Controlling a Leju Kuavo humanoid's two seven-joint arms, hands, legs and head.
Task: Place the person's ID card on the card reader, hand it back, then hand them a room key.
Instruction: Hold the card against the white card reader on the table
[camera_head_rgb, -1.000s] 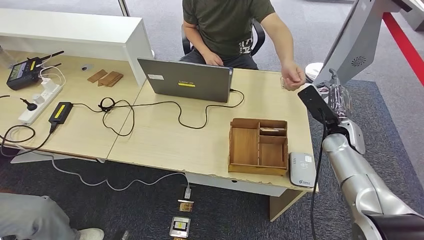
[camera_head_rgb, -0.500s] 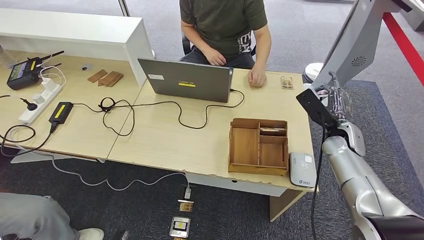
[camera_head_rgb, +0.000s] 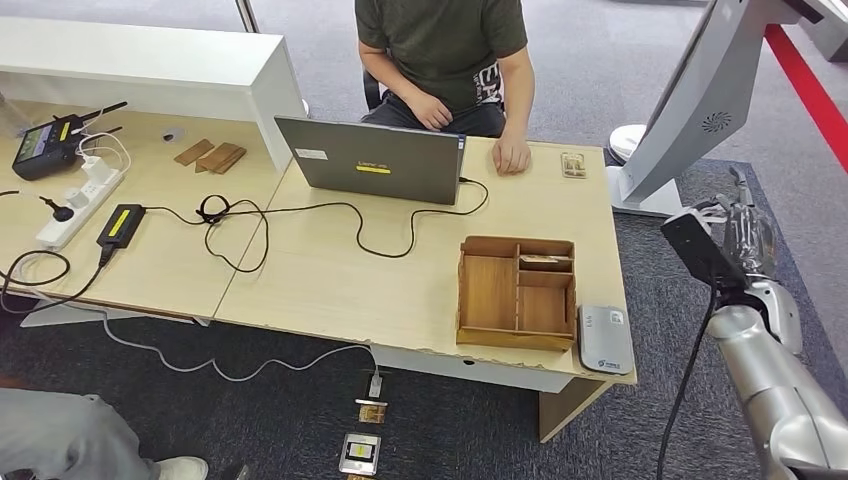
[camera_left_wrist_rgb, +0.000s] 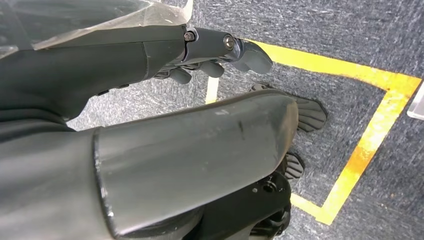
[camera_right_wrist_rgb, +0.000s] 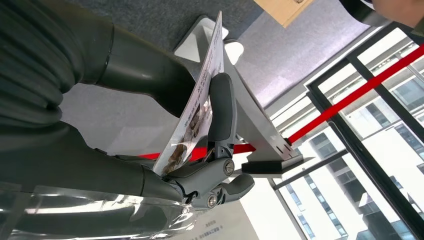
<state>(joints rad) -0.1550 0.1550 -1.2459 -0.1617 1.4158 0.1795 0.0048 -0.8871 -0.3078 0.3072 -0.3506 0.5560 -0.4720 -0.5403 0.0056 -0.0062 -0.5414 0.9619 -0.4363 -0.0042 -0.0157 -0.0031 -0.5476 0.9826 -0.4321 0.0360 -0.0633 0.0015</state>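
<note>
My right hand (camera_head_rgb: 748, 230) hangs in the air off the table's right edge, level with the wooden tray. In the right wrist view this hand (camera_right_wrist_rgb: 150, 75) pinches the ID card (camera_right_wrist_rgb: 197, 110), a printed card seen edge-on, between the thumb and a dark finger (camera_right_wrist_rgb: 221, 107). The grey card reader (camera_head_rgb: 605, 338) lies at the table's front right corner, left of and below the hand. A card (camera_head_rgb: 540, 260) lies in a small back compartment of the wooden tray (camera_head_rgb: 490, 292). My left hand (camera_left_wrist_rgb: 215, 47) hangs over the carpet, holding nothing.
The person sits behind the table, one hand (camera_head_rgb: 512, 155) resting beside the open laptop (camera_head_rgb: 372, 160). A small wooden item (camera_head_rgb: 573, 165) lies at the table's far right. Cables cross the table's middle. A grey stand (camera_head_rgb: 690, 90) rises right of the table, near my right arm.
My right hand has drawn back from the person's side, moving right and nearer to me. The person's hand has dropped from the air to rest on the table by the laptop.
</note>
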